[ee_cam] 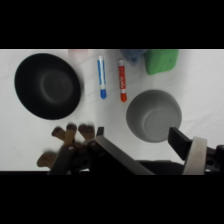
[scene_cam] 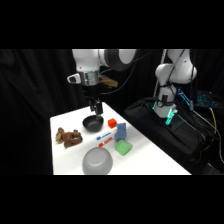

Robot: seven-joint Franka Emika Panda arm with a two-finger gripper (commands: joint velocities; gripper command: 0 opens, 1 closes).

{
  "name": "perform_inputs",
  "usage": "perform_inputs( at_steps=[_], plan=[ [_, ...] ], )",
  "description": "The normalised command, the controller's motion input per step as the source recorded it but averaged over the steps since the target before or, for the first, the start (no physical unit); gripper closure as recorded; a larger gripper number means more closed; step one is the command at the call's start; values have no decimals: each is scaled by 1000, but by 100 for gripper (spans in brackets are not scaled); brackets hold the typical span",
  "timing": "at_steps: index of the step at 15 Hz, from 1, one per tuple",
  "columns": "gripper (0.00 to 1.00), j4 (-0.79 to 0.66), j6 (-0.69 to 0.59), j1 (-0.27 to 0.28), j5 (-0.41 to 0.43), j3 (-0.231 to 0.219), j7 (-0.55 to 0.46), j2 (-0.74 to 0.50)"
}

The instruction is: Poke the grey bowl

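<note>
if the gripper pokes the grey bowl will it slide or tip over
Probably slide. The grey bowl sits on smooth white table, broad and low, so a low side poke likely scoots it rather than tipping it. A push down on the rim might rock it. It looks rigid and matte; its weight can't be judged.

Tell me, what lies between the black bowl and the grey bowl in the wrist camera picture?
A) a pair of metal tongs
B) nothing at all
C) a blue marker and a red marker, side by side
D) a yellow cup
C: in the wrist view a blue marker and a red marker lie side by side on the white table, between the black bowl and the grey bowl.
</note>
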Motion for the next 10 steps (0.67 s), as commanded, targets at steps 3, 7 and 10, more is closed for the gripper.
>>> perform_inputs(
  at_steps=[3, 7, 10],
  plan=[
    [25, 343, 62, 63, 72, 50, 35, 259],
    [64, 398, 21, 51, 61, 34, -6, 267],
    [100, 333, 19, 42, 62, 24, -16, 227]
  ],
)
